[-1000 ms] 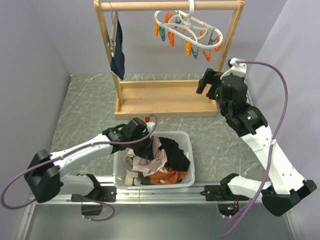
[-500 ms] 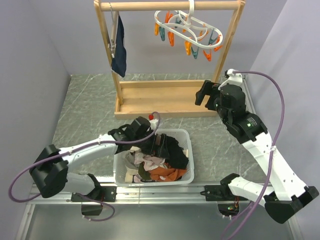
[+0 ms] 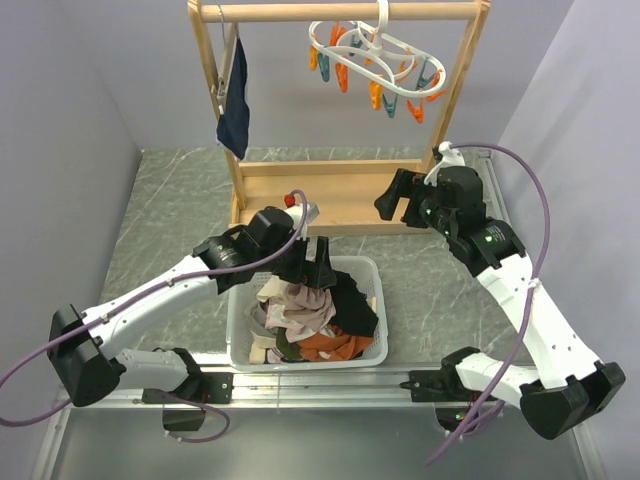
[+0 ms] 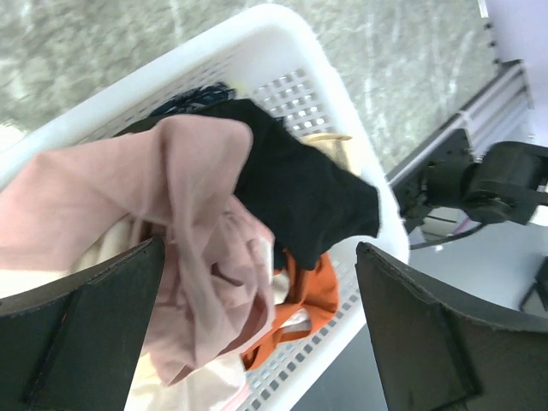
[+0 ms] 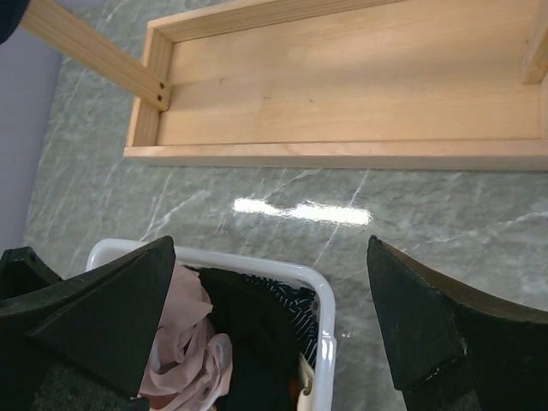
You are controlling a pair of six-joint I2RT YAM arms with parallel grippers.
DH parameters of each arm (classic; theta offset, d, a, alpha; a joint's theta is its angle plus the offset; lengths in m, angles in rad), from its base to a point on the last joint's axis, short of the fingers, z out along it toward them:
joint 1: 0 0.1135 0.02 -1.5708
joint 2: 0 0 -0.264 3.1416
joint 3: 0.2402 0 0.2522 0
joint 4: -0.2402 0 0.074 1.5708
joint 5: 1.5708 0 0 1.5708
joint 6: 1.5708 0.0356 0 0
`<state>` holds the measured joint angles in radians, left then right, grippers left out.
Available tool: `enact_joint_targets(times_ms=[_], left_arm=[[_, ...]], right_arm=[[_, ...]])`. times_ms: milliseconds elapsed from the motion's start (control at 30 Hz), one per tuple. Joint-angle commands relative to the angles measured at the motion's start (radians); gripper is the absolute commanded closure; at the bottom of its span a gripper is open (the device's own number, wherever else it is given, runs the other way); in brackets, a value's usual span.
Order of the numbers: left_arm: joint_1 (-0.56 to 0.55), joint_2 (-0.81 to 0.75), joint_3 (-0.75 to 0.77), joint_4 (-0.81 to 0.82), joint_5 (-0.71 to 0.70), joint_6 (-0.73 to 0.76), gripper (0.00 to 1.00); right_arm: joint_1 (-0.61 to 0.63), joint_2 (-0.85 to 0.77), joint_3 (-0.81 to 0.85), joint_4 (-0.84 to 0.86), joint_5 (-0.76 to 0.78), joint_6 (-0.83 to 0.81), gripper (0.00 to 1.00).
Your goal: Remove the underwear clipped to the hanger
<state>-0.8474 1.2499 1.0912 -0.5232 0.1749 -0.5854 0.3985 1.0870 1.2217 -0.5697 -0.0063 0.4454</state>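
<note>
The white ring hanger (image 3: pixel 372 48) hangs on the wooden rail with its orange and teal pegs bare. The underwear lies in the white basket (image 3: pixel 372 272): a pale pink-beige piece (image 3: pixel 305 300) (image 4: pixel 197 248) and a black piece (image 3: pixel 352 300) (image 4: pixel 300 180). My left gripper (image 3: pixel 320 270) (image 4: pixel 257 247) hovers open just above that pile, holding nothing. My right gripper (image 3: pixel 392 203) (image 5: pixel 270 244) stands open and empty over the front edge of the rack's wooden base (image 5: pixel 342 94), looking down on the basket's far rim (image 5: pixel 325 300).
A navy garment (image 3: pixel 235 105) hangs from a wooden clip hanger at the rail's left end. An orange garment (image 4: pixel 301 295) and striped cloth (image 5: pixel 295 304) also lie in the basket. The rack's uprights and tray base (image 3: pixel 320 195) stand behind the basket on the marble table.
My left gripper opened, dropped the pink-beige piece into the basket and lifted back toward the rack. The right arm swung left and lower.
</note>
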Motion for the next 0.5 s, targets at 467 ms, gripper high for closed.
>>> enact_joint_targets(times_ms=[467], left_arm=[[0.109,-0.067,0.323,-0.08,-0.104,0.125,0.0]], right_arm=[[-0.004,0.002,0.157,-0.01,-0.06,0.078,0.0]])
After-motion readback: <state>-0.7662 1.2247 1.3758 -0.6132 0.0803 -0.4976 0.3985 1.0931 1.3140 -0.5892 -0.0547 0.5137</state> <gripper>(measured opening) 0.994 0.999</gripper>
